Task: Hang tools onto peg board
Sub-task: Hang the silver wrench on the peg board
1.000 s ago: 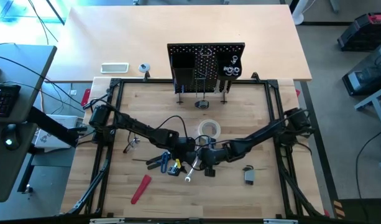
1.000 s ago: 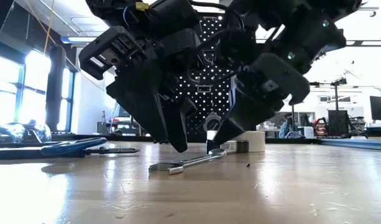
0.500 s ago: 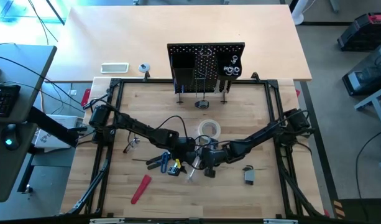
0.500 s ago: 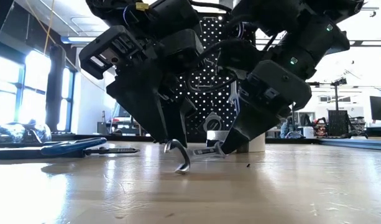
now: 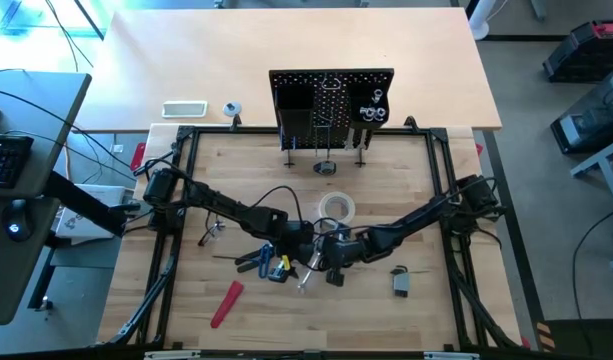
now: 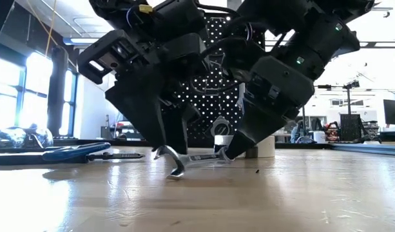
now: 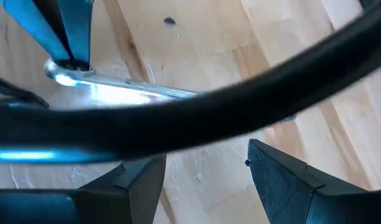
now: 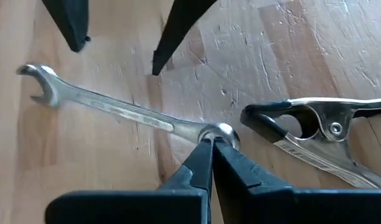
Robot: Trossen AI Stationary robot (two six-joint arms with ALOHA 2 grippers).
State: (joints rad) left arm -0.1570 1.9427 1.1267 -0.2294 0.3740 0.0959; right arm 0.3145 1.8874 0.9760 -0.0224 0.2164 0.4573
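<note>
Black perforated peg board (image 5: 331, 103) stands upright at the table's far edge, well apart from the work. Left gripper (image 6: 168, 147), fingers spread and empty, hovers over the open-jaw end of the silver wrench (image 8: 122, 111). Right gripper (image 8: 210, 142), fingers pinched on the wrench's ring end, tilts it off the wood. Step in hand: pickup. Next, probably lift clear and carry to a hook.

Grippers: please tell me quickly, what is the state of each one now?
Left gripper: open, holding nothing, poised over the wrench's open-jaw end.
Right gripper: shut on the wrench's ring end.
</note>
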